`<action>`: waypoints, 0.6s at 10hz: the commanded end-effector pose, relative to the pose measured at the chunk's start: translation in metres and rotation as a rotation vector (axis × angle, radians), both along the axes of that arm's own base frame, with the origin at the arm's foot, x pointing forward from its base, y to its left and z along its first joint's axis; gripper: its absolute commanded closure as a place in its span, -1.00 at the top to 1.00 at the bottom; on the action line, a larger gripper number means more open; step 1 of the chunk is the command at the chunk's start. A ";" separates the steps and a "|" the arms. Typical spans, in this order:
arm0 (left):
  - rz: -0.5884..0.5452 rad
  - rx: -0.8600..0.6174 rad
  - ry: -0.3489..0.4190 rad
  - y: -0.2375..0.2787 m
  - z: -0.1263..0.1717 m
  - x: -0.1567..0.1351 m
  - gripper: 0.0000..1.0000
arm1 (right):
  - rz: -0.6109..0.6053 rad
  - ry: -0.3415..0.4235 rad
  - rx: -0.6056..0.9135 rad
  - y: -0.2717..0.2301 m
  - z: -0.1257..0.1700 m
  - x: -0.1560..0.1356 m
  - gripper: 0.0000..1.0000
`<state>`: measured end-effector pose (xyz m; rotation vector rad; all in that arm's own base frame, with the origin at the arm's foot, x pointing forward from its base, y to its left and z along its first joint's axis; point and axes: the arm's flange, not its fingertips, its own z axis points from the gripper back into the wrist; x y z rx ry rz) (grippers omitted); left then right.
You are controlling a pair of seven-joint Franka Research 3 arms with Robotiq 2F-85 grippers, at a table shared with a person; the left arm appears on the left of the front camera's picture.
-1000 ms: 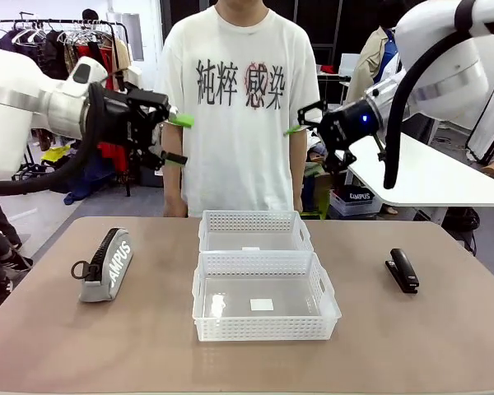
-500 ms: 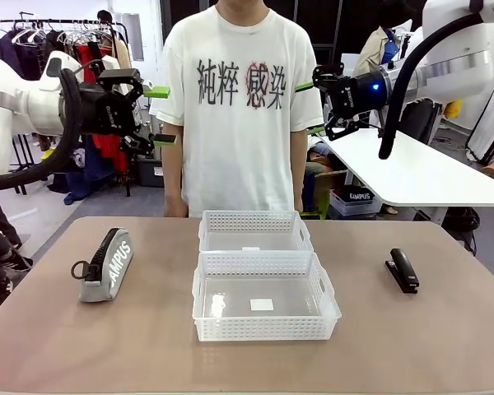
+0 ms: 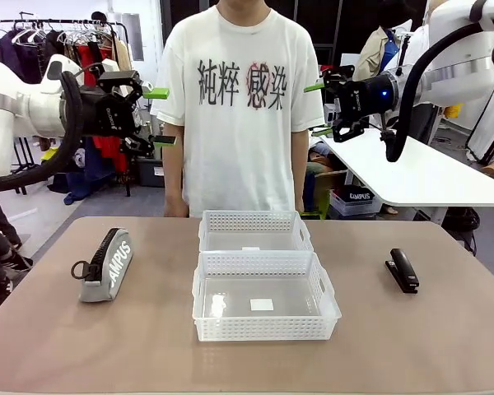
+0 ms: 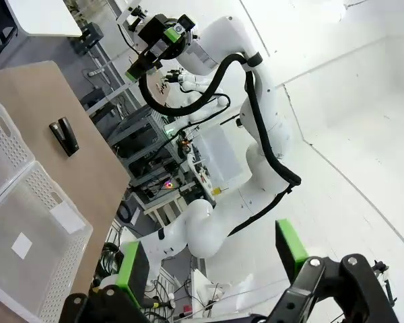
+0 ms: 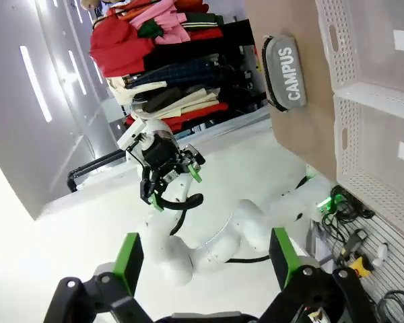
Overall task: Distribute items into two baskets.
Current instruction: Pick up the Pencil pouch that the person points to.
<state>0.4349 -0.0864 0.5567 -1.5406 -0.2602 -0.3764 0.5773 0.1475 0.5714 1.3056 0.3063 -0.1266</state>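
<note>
On the tan table, at its middle, two white lattice baskets stand end to end and touching. The near basket is on the robot's side. The far basket is on the side of the person, who stands at the far edge in a white printed T-shirt. A small white label lies on the floor of the near basket.

The grey pouch, printed "CAMPUS", lies on the tabletop well to the left of the baskets, its black zipper uppermost. The black stapler lies on the tabletop well to the right of them, lengthwise toward the person.

The left gripper hangs high above the table's left side at the person's chest height, jaws spread wide and grasping nothing. The right gripper hangs at a like height on the right, jaws likewise spread and empty. The two grippers point toward each other.

From the left wrist, the left gripper shows its green pads far apart, with the stapler and the near basket far below. From the right wrist, the right gripper is equally wide, with the pouch beside the far basket.
</note>
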 end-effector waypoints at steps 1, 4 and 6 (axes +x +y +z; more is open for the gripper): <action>0.001 -0.005 -0.005 0.001 0.002 -0.001 1.00 | -0.027 0.098 0.014 0.001 0.004 0.000 1.00; 0.001 -0.005 -0.005 0.001 0.002 -0.001 1.00 | -0.027 0.098 0.014 0.001 0.004 0.000 1.00; 0.002 0.001 0.000 0.000 0.000 0.000 1.00 | -0.020 0.083 -0.005 0.000 0.000 0.000 1.00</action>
